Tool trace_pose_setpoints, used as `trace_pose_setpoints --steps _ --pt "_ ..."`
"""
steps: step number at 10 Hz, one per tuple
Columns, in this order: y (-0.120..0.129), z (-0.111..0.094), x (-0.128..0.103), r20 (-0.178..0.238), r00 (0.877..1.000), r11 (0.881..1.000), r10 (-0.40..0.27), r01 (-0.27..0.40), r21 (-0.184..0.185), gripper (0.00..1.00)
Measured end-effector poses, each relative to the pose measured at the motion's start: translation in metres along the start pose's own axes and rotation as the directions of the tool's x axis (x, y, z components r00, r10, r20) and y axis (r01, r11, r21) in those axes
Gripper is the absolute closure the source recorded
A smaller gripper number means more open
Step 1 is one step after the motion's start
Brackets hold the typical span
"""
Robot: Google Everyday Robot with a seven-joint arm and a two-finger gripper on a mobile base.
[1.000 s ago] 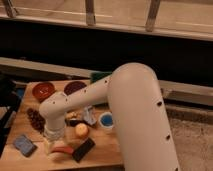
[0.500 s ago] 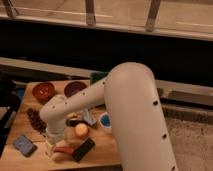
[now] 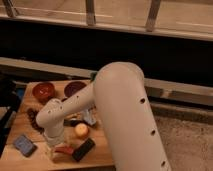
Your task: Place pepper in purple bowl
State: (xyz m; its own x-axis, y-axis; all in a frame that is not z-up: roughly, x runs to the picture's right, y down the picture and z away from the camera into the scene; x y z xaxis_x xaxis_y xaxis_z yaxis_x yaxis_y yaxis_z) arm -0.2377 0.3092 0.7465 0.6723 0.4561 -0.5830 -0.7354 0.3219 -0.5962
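Well, the light wooden tabletop [image 3: 20, 162] under me is crowded. At its back edge sit a round orange-red bowl [image 3: 43, 91] and, just to its right, the round, shallow, dull purple bowl [image 3: 75, 88] with its darker inside. A dark, bumpy cluster [image 3: 34, 119] lies at the left, and a flat blue-grey pad [image 3: 24, 145] lies near the front left corner. A round yellow-orange ball [image 3: 81, 130] sits toward the middle, with a black rectangular block [image 3: 83, 149] lying at a slant just in front of it. Behind the table runs a pale ledge [image 3: 30, 65] below a wide dark band of wall, with upright rail posts [image 3: 90, 11] above. To the right is speckled grey floor [image 3: 187, 145].

My thick white arm [image 3: 120, 115] bends down across the table, and my gripper [image 3: 56, 146] is low at the front, right at the pepper's left end. Whether it is spread or closed I cannot tell, since my own wrist hides it.

The slim red-orange pepper [image 3: 65, 149] lies flat near the table's front edge, just left of the black block and in front of the ball, well apart from the purple bowl.
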Motion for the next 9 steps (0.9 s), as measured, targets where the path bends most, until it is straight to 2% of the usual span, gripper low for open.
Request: trace_pose_setpoints --steps 1,5,6,8,9 --pt "-0.001 0.001 0.000 -0.003 1.000 1.000 0.002 -0.002 0.000 0.49" --pt "-0.001 -0.001 0.000 -0.003 1.000 1.000 0.000 0.000 -0.001 0.91" --pt "-0.001 0.001 -0.002 -0.014 1.000 1.000 -0.001 0.002 0.003 0.98" --pt "0.007 0.004 -0.008 -0.017 1.000 1.000 -0.011 0.011 0.003 1.00" --pt "0.003 -0.001 -0.008 -0.006 1.000 1.000 -0.006 0.006 0.005 1.00"
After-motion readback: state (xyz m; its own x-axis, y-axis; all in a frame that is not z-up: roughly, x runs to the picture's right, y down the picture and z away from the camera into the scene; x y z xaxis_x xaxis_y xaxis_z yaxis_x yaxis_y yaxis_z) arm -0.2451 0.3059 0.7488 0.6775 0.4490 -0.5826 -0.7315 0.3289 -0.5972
